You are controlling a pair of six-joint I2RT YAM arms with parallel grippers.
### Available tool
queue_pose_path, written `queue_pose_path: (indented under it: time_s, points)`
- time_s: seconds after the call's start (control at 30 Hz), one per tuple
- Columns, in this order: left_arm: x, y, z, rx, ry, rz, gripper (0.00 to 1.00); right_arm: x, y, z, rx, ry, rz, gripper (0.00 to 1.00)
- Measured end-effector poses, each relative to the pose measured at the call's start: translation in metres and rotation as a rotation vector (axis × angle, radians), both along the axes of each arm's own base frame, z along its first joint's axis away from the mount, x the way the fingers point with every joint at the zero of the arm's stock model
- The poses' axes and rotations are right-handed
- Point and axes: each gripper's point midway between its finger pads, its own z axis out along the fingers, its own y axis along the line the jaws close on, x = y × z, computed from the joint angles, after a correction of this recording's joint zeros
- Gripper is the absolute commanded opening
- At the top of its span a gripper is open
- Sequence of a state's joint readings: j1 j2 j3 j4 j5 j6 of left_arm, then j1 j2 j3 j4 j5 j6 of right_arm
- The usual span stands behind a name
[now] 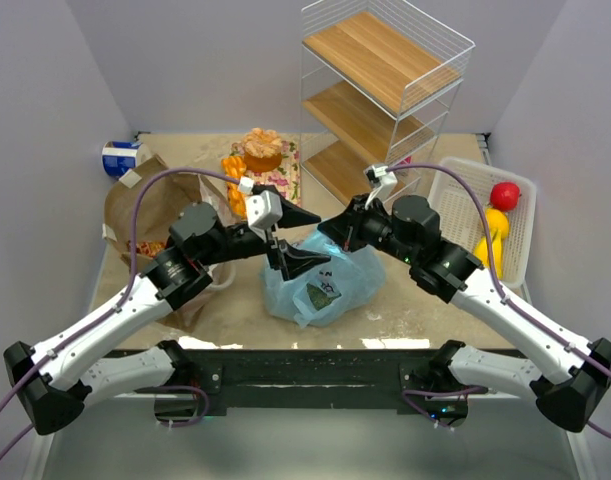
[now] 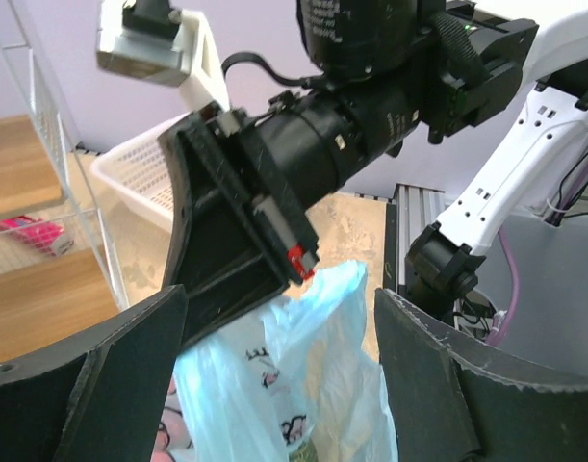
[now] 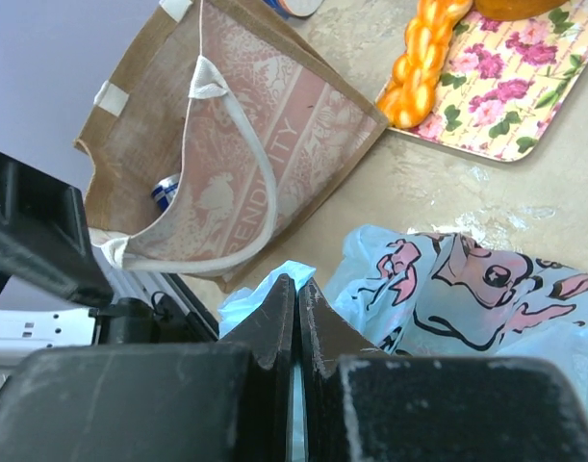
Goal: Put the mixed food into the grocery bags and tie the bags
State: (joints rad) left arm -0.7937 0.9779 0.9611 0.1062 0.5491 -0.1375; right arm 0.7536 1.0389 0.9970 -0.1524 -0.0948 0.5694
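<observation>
The light-blue bag point(image 1: 320, 285) sits on the desk point(image 1: 405, 310), its top pinched in your right tool point(image 3: 295, 294). Your left tool point(image 2: 274, 356) gapes wide (holding nothing). Pull hard and the thin plastic may slip or tear.

You have two bags on the bench point(image 1: 405, 305): one light-blue plastic bag point(image 1: 325, 285) and, left of it, one brown paper bag point(image 1: 135, 205). Behind the blue bag you'll count one wire rack point(image 1: 303, 100) with three wooden shelves point(image 1: 385, 55), one floral tray point(image 1: 288, 160) and one orange cake point(image 1: 263, 150). Far left of it lies one blue-and-white can point(image 1: 120, 158). Right of it, one white basket point(image 1: 455, 205) holds one red fruit point(image 1: 504, 195), plus yellow fruit point(image 1: 495, 225) you cannot count.
</observation>
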Motion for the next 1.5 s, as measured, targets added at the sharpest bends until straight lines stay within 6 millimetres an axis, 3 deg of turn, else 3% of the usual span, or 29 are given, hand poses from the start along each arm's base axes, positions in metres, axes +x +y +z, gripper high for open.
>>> queue_pose_path:
  time_s: [0.13, 0.2, 0.23, 0.3, 0.33, 0.47, 0.7, 0.77, 0.9, 0.93, 1.07, 1.2, 1.3, 1.5]
  points:
    - [0.001, -0.017, -0.005, 0.01, 0.011, -0.026, 0.79, 0.0, -0.001, -0.003, -0.01, 0.009, -0.004, 0.0]
    - [0.004, -0.023, -0.013, 0.025, 0.028, -0.025, 0.64, 0.0, -0.002, -0.004, -0.013, 0.011, -0.008, 0.0]
    - [0.005, -0.024, -0.014, 0.025, 0.036, -0.021, 0.5, 0.001, -0.002, -0.005, -0.016, 0.013, -0.01, 0.0]
    - [0.007, -0.025, -0.014, 0.017, 0.044, -0.009, 0.37, 0.002, -0.003, -0.006, -0.02, 0.013, -0.02, 0.0]
    - [0.009, -0.024, -0.013, 0.01, 0.043, 0.003, 0.23, 0.003, -0.004, -0.006, -0.023, 0.012, -0.026, 0.0]
    - [0.016, -0.017, -0.013, -0.002, 0.042, 0.071, 0.03, 0.001, -0.008, -0.009, -0.038, 0.019, -0.037, 0.0]
    - [0.033, 0.005, -0.028, 0.02, 0.062, 0.229, 0.01, -0.006, -0.021, 0.001, -0.038, -0.004, -0.056, 0.0]
    - [0.038, 0.01, -0.034, 0.031, 0.073, 0.267, 0.17, -0.009, -0.025, 0.008, -0.028, -0.024, -0.057, 0.0]
    - [0.049, 0.017, -0.045, 0.053, 0.095, 0.317, 0.36, -0.015, -0.032, 0.022, -0.004, -0.064, -0.059, 0.0]
    - [0.052, 0.018, -0.048, 0.058, 0.104, 0.325, 0.45, -0.016, -0.033, 0.025, 0.002, -0.073, -0.058, 0.0]
    - [0.057, 0.018, -0.059, 0.075, 0.133, 0.33, 0.54, -0.021, -0.032, 0.028, 0.027, -0.096, -0.036, 0.0]
    - [0.051, 0.014, -0.069, 0.073, 0.141, 0.27, 0.51, -0.027, -0.027, 0.022, 0.031, -0.099, 0.01, 0.0]
    - [0.043, 0.008, -0.075, 0.066, 0.143, 0.207, 0.4, -0.03, -0.024, 0.021, 0.037, -0.105, 0.038, 0.0]
    - [0.031, 0.003, -0.082, 0.048, 0.139, 0.11, 0.04, -0.032, -0.022, 0.023, 0.038, -0.121, 0.059, 0.01]
